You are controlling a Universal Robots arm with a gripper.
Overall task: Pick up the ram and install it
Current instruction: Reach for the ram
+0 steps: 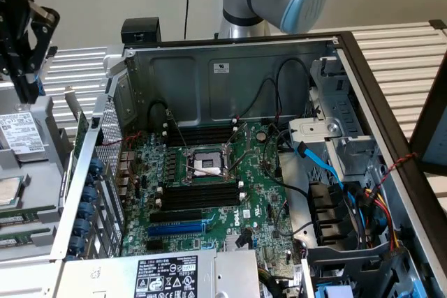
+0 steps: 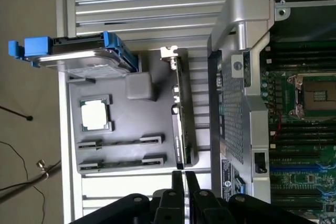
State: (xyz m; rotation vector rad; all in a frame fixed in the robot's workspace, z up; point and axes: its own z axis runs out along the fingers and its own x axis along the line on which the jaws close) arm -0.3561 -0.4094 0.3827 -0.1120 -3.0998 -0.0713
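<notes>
- The gripper (image 2: 184, 174) is closest to the wrist camera. Its two slim tips stand a little apart with nothing between them, so it is empty.
- Just past the tips is one end of an expansion card (image 2: 178, 114). It stands on edge in the grey parts tray (image 2: 131, 124), with its metal bracket at the far end.
- The ram (image 2: 122, 160) lies in a groove of that tray beside the card, near the gripper but untouched. A second stick (image 2: 119, 140) sits in the parallel groove just beside it.
- The grooves probably keep each stick apart and in a known spot, so narrow tips can pinch its thin faces.
- Farther out on the tray are a bare processor chip (image 2: 96, 115) and a hard drive in a blue caddy (image 2: 79, 59).
- In the exterior view the gripper (image 1: 26, 85) hangs over the tray at the exterior view's left, outside the open computer case (image 1: 230, 68). I judge the pick-up to be the step in hand, with no grasp made yet.
- Inside the case, the motherboard's long black memory slots (image 1: 202, 197) flank the CPU socket (image 1: 206, 162). They look empty, ready to take a stick.
</notes>
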